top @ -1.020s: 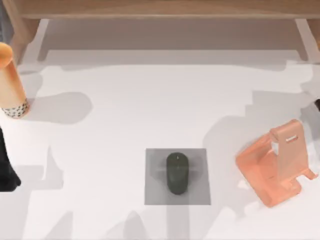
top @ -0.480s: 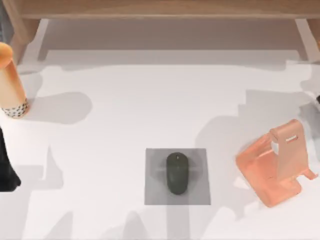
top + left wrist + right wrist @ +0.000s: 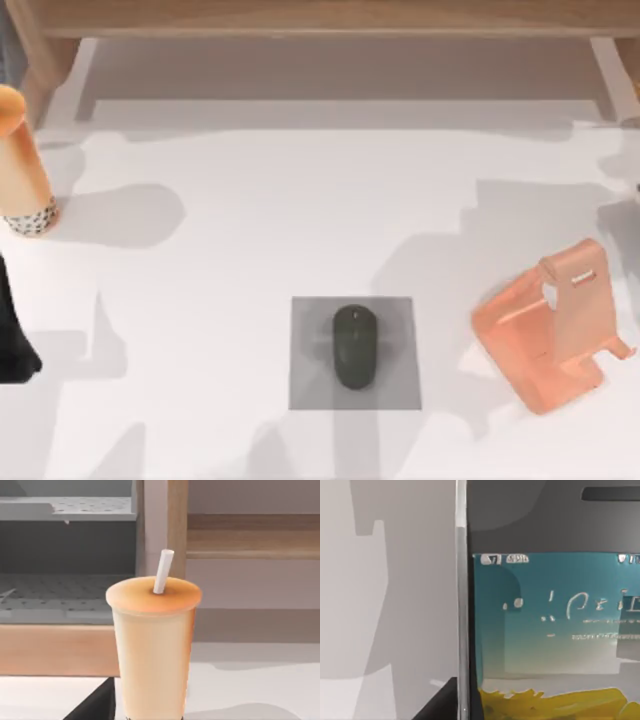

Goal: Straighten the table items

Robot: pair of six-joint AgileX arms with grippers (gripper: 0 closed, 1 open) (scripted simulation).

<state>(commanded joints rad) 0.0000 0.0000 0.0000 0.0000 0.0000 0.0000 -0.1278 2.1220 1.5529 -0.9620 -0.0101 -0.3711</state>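
— Where are our things?
— The mouse (image 3: 354, 346) sits on its pad (image 3: 398, 385). The drink cup (image 3: 153, 645) stands at the surface's (image 3: 300, 220) left edge. Our right arm looks closely at the phone (image 3: 550, 630).
— Are our tools open?
— We cannot tell.

White table (image 3: 250, 250) with soft grey shadows, wooden rail (image 3: 320, 18) along far edge, grey perforated shelf (image 3: 65, 507) behind

Dark-grey mouse (image 3: 354, 346) on grey pad (image 3: 312, 380), salmon-orange stand (image 3: 548, 332), tan-orange cup (image 3: 152, 650), phone (image 3: 550, 630) screen seemingly teal and yellow.
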